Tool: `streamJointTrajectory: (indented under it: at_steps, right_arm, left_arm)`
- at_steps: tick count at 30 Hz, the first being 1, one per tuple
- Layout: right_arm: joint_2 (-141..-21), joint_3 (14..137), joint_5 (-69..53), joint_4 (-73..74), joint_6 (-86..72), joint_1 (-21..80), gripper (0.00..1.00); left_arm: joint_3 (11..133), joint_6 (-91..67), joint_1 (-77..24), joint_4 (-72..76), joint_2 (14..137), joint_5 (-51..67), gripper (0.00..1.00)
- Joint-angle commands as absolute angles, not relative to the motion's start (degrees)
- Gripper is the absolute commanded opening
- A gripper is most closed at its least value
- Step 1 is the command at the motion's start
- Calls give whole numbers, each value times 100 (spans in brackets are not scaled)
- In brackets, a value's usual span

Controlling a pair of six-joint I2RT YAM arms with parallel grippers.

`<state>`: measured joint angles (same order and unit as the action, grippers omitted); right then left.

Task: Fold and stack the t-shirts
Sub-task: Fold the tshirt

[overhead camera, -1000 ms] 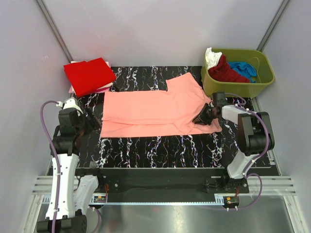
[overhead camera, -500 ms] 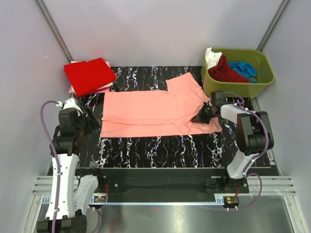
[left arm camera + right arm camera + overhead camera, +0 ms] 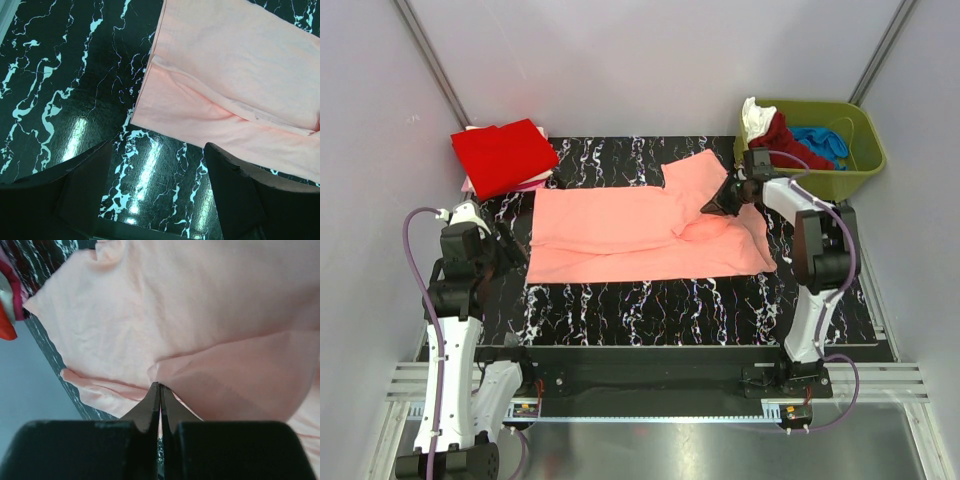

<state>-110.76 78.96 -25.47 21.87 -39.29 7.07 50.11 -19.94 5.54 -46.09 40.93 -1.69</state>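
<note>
Black marbled worktop: the salmon-pink t-shirt lies spread across its middle. Right jaws are clamped on a thin pinch of its right-end cloth. Left jaws stand apart above the hem corner, holding nothing. Risk: the pinch slips, or the unpinned shirt drags askew.

The salmon-pink t-shirt is lying spread across the black marbled worktop, its right part bunching into a raised fold. The right gripper is meeting that fold, near the olive-green tub. The left gripper is sitting just beside the shirt's left edge. A bright red folded t-shirt is resting at the far left corner.
</note>
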Motion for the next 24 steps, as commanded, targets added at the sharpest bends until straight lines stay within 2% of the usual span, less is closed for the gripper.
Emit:
streamJointTrajectory:
  at_steps: [1, 2, 4, 10, 13, 16, 20, 24]
  right_arm:
    - [-11766, 8708, -2619, 2285, -3955, 729, 6]
    - [-11873, 9032, -2637, 2346, -3964, 747, 9]
    - [-12197, 9385, -2663, 2451, -3946, 765, 27]
    - [-12445, 10616, -2445, 3023, -3701, 765, 51]
    - [-12210, 11004, -2059, 3523, -3402, 765, 58]
    - [-11684, 10908, -1471, 3726, -3095, 756, 60]
    - [-10768, 9934, -862, 3736, -2875, 765, 61]
    - [-9968, 8826, -563, 3526, -2760, 765, 54]
  left_arm:
    - [4966, -1995, 571, -4280, 4034, -237, 80]
    - [4966, -1995, 571, -4280, 4034, -237, 80]
    - [4966, -1986, 571, -4280, 4043, -229, 80]
    - [4966, -1995, 571, -4271, 4052, -229, 80]
    - [4966, -1995, 571, -4271, 4043, -229, 80]
    - [4966, -1995, 571, -4271, 4026, -229, 80]
    - [4957, -1995, 571, -4271, 4034, -237, 80]
    - [4957, -1995, 571, -4271, 4008, -229, 80]
